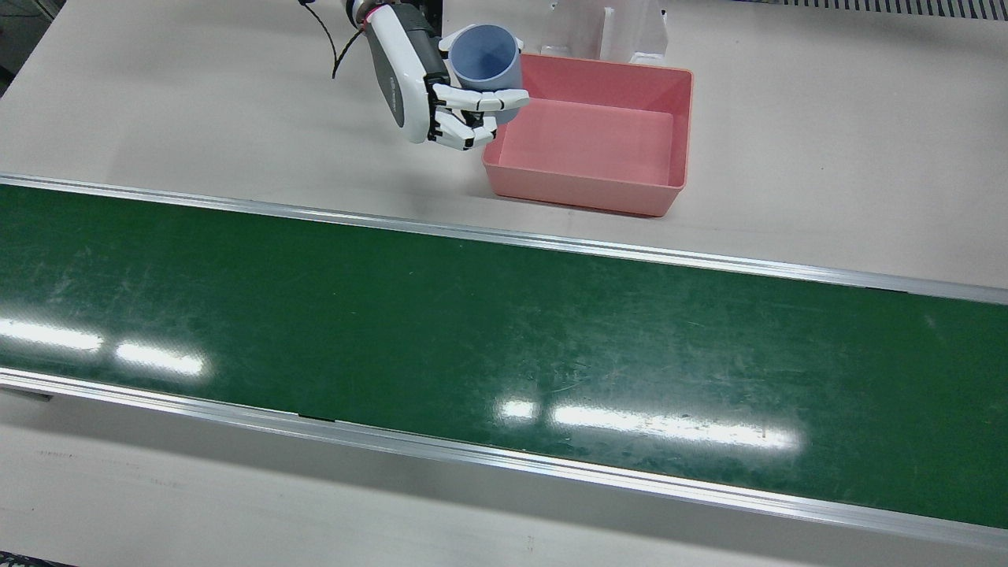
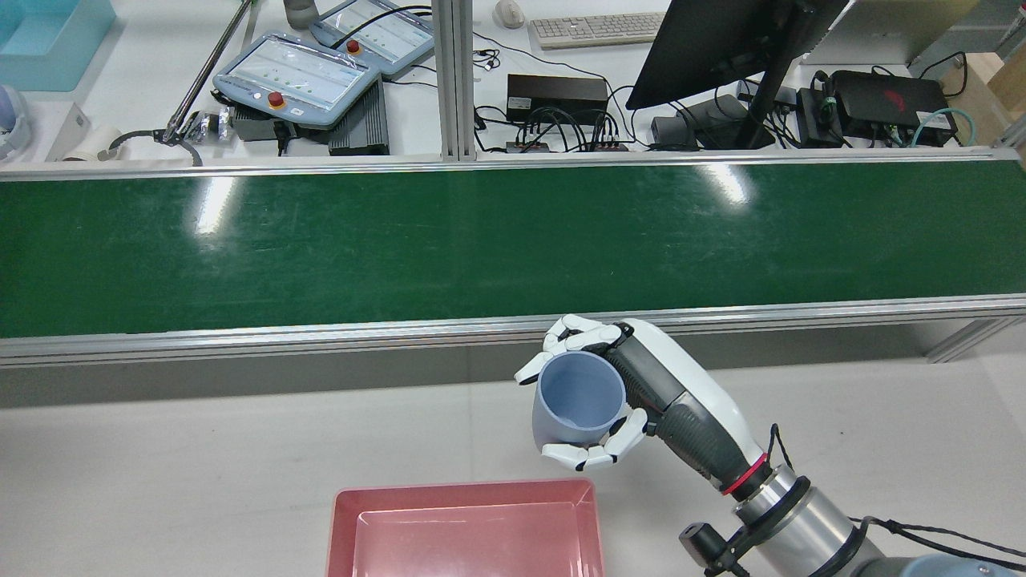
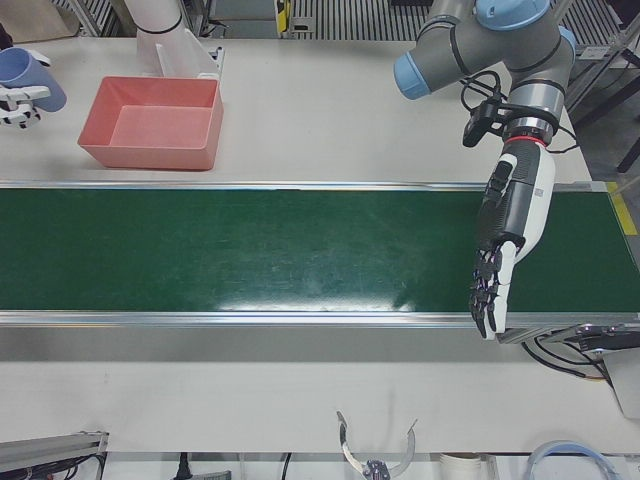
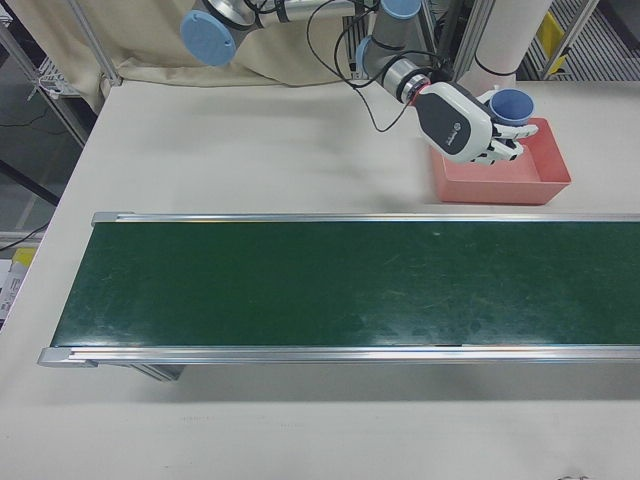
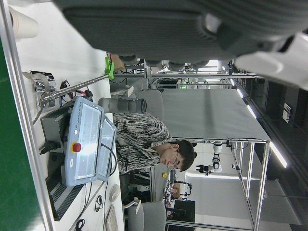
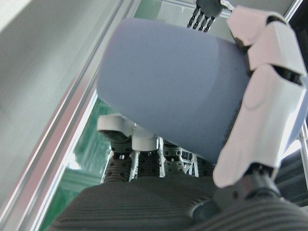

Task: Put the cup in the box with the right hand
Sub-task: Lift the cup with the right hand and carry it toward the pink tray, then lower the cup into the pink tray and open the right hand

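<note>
Your right hand [image 1: 429, 87] is holding the blue cup [image 1: 486, 59] off the table, its fingers [image 1: 480, 100] wrapping around the cup's wall from one side and its thumb pressing from the other, as the rear view shows. The cup is sitting mouth-up, slightly tilted, and its inside is showing nothing but bare blue wall. In the front view the cup is overlapping the far-left corner of the pink box [image 1: 587, 198]; in the rear view, however, the cup [image 2: 579, 398] is appearing beside and just beyond the box's right corner [image 2: 593, 513], toward the belt, so whether it is hanging above the box's opening or just outside its rim cannot be told. The box is resting on the pale table [image 1: 827, 157], between the arm pedestals and the green conveyor belt [image 1: 488, 331], and its floor is lying bare.

In the right hand view, the cup's rounded wall [image 6: 178, 101] is filling the frame, with pale fingers [image 6: 269, 106] clamping it against the palm.

Your left hand [image 3: 497, 270] is hanging over the far right stretch of the belt in the left-front view, well apart from cup and box, its fingers pointing nearly level, straight and close together, gripping nothing.
</note>
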### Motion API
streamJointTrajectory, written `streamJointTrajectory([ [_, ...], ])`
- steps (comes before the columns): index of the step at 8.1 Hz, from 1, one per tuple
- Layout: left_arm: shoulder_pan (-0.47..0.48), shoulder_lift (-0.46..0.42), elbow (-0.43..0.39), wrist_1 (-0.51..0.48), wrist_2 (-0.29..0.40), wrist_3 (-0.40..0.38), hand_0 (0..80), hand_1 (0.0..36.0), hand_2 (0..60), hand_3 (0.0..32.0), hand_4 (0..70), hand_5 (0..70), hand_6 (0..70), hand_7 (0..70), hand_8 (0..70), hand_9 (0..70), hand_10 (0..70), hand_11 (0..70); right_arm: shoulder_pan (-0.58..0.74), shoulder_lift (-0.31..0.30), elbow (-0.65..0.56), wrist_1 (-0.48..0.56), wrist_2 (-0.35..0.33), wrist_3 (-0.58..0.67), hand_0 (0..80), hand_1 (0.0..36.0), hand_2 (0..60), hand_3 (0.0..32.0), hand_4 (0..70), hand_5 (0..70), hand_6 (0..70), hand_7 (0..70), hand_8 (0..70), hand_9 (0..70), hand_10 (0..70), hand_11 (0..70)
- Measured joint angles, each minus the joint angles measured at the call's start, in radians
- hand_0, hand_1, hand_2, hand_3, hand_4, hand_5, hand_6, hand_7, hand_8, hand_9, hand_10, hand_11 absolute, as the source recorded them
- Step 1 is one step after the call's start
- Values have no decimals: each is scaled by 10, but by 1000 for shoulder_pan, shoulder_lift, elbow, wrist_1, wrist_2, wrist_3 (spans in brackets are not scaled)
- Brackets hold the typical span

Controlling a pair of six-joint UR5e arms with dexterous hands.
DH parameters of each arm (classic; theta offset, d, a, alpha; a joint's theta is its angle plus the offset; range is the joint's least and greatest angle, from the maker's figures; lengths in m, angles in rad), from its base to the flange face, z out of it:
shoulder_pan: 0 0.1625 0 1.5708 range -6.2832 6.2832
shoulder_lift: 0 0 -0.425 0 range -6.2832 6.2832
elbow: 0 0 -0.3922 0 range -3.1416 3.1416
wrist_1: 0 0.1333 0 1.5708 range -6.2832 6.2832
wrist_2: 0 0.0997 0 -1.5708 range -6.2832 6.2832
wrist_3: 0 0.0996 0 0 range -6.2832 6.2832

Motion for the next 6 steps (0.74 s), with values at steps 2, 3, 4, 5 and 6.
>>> streamJointTrajectory([
  [2,0,0,0,0,0,0,0,0,0,0,0,0,0,0,0,0,0,0,-107,25,-71,60,27,-62,586,134,12,0,182,62,33,75,60,105,9,33],
  [3,0,0,0,-1,0,0,0,0,0,0,0,0,0,0,0,0,0,0,-140,29,-143,154,31,-68,561,123,12,0,164,56,29,64,60,104,2,21],
  [4,0,0,0,-1,0,0,0,0,0,0,0,0,0,0,0,0,0,0,-170,32,-207,254,34,-75,541,124,25,0,194,50,34,97,71,125,0,0],
  [5,0,0,0,-1,0,0,0,0,0,0,0,0,0,0,0,0,0,0,-188,36,-242,313,35,-79,541,107,18,0,227,47,36,114,76,136,0,0],
  [6,0,0,0,-1,0,0,0,0,0,0,0,0,0,0,0,0,0,0,-196,38,-250,336,35,-81,515,140,61,0,184,45,37,124,77,141,0,0],
])
